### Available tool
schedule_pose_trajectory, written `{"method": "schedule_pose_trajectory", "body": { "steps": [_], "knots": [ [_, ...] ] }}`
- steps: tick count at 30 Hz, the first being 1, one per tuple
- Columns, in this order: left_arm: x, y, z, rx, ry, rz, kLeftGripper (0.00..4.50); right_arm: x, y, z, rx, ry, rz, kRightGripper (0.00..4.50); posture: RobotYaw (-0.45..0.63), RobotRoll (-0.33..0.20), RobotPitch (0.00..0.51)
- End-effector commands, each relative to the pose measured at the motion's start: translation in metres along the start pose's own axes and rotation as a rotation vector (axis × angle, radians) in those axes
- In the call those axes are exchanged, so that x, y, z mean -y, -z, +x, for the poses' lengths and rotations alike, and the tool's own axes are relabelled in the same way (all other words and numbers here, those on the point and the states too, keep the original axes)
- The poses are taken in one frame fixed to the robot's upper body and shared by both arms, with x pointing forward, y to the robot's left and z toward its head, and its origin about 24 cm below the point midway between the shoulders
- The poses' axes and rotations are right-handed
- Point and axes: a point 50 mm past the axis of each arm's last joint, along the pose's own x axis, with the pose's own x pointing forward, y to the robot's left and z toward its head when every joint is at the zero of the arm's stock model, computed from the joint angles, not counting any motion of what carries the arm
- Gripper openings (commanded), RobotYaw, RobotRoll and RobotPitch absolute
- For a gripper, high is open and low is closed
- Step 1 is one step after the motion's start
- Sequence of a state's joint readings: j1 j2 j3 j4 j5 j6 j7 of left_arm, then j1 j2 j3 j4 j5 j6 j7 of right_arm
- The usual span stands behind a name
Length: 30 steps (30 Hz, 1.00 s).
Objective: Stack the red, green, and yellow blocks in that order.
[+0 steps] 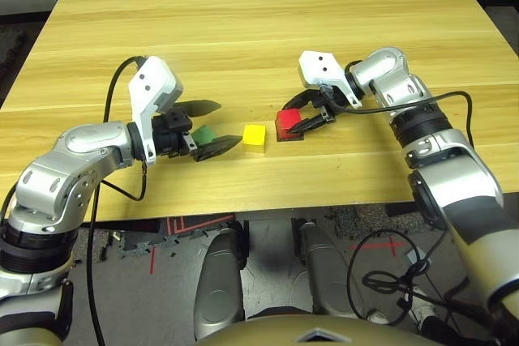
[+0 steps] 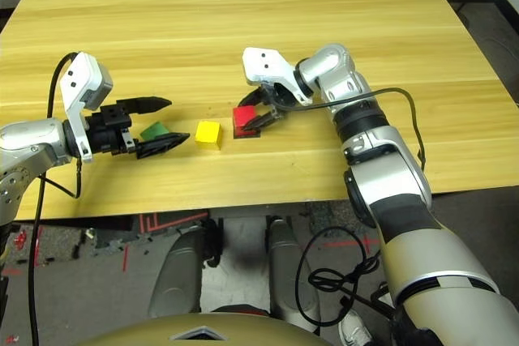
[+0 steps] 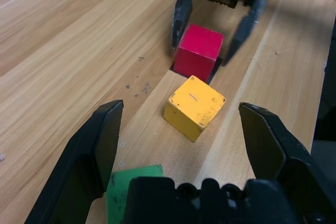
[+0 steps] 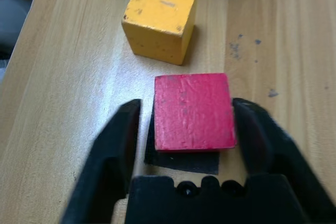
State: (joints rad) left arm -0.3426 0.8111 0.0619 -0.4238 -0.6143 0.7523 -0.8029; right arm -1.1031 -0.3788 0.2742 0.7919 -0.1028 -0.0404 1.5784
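Straddling the red block (image 4: 194, 111) with my right end effector (image 1: 310, 113), I have one finger on each side, spread apart; whether either pad touches it I cannot tell. The red block sits on a flat black patch (image 4: 181, 160) on the counter (image 1: 259, 22). The yellow block (image 1: 255, 135) stands just beside it, towards my left. My left end effector (image 1: 209, 127) is released wide, its fingers flanking the green block (image 1: 203, 134), which lies on the counter near the yellow one.
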Motion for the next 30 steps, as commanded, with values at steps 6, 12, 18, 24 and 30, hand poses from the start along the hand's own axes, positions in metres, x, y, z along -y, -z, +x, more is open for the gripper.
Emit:
{"method": "schedule_pose_trajectory", "body": {
  "steps": [6, 12, 18, 24, 30],
  "knots": [
    [-0.011, 0.005, -0.013, -0.153, -0.180, 0.031, 4.50, -0.007, 0.014, -0.036, 0.090, 0.051, -0.015, 4.47, 0.38, -0.044, 0.251],
    [-0.007, 0.013, -0.023, -0.231, -0.213, -0.016, 4.50, -0.011, 0.029, -0.075, 0.115, 0.181, 0.054, 4.47, 0.34, -0.031, 0.240],
    [-0.002, 0.026, -0.020, -0.228, -0.226, -0.088, 4.50, -0.021, 0.050, -0.099, 0.095, 0.315, 0.137, 4.47, 0.31, -0.022, 0.233],
    [0.004, 0.036, -0.011, -0.234, -0.201, -0.122, 4.50, -0.023, 0.052, -0.104, 0.117, 0.376, 0.165, 4.47, 0.29, -0.020, 0.235],
    [0.003, 0.047, -0.008, -0.270, -0.190, -0.131, 4.50, -0.026, 0.049, -0.103, 0.146, 0.361, 0.156, 4.47, 0.27, -0.017, 0.245]
  ]
}}
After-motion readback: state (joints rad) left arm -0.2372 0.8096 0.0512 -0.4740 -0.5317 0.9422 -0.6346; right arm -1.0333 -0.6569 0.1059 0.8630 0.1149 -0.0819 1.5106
